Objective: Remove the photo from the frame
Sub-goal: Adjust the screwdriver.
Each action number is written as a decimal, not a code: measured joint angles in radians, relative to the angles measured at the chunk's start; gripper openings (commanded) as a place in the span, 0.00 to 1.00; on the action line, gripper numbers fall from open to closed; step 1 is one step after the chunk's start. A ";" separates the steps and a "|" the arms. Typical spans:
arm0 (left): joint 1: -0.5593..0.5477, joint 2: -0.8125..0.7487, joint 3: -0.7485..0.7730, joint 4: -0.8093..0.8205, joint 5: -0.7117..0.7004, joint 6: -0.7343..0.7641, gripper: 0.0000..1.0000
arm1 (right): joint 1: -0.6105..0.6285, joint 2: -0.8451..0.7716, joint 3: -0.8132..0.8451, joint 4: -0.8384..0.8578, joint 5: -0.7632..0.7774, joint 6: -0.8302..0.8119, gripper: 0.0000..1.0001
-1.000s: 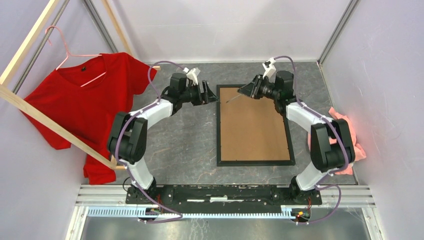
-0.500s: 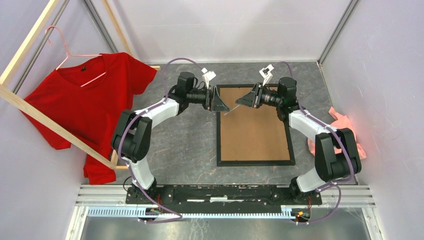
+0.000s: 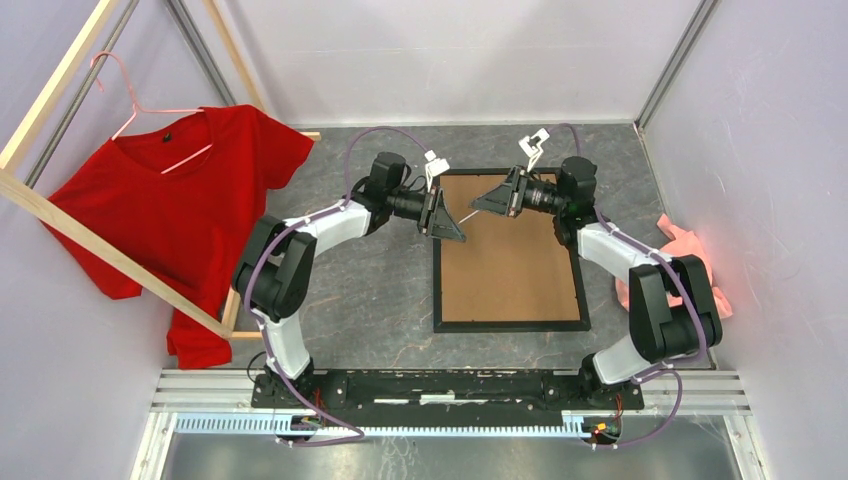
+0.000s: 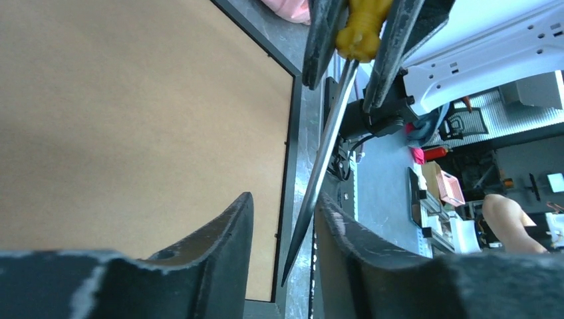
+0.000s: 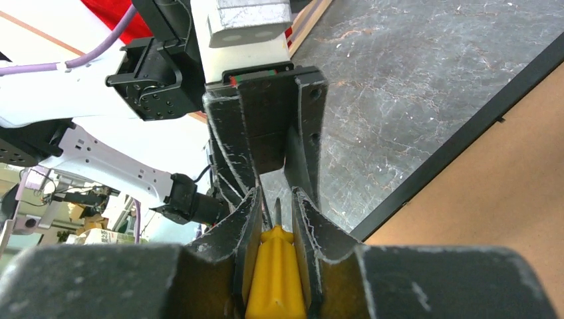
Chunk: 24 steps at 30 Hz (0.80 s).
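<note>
**Ana:** What is the top camera giving you?

**Me:** I'm seeing one frame (image 3: 437,262) lying face down at centre, with one brown backing board (image 3: 508,255) filling it. The photo isn't showing, and I'm judging it's lying under that board. Two grippers are meeting above the frame's upper left corner. One red T-shirt (image 3: 170,215) is hanging at the left, and one pink cloth (image 3: 690,245) is lying at the right edge.

**Ana:** And the left wrist?

**Me:** The left gripper (image 4: 284,206) is holding its jaws apart around the metal shaft of one screwdriver (image 4: 332,126), not clamping it.

**Ana:** Right wrist?

**Me:** The right gripper (image 5: 276,199) is clamping the screwdriver's yellow handle, and the shaft is pointing into the other gripper.

**Ana:** Which step are you in?

**Me:** I'm reading it as a tool handover, with the board not yet opened. Next I'm expecting to pinch the shaft with the left jaws and then loosen the right ones. Only after that would I be working the tip at the board's edge.
</note>
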<state>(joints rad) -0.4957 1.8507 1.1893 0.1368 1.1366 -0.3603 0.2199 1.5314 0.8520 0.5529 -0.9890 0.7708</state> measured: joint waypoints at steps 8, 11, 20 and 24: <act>-0.006 0.003 0.002 0.003 0.074 0.031 0.02 | -0.016 0.010 0.009 -0.031 -0.034 -0.006 0.30; -0.010 0.006 0.016 -0.040 0.086 0.076 0.02 | -0.021 0.020 0.061 -0.147 -0.052 -0.090 0.44; -0.007 0.100 0.241 -0.516 0.076 0.418 0.02 | -0.057 0.093 0.227 -0.491 -0.074 -0.361 0.52; -0.005 0.124 0.256 -0.648 0.072 0.522 0.02 | -0.064 0.107 0.271 -0.599 -0.096 -0.426 0.53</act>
<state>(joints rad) -0.5003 1.9743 1.4448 -0.5110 1.2083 0.1619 0.1562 1.6382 1.1233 -0.0460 -1.0847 0.3443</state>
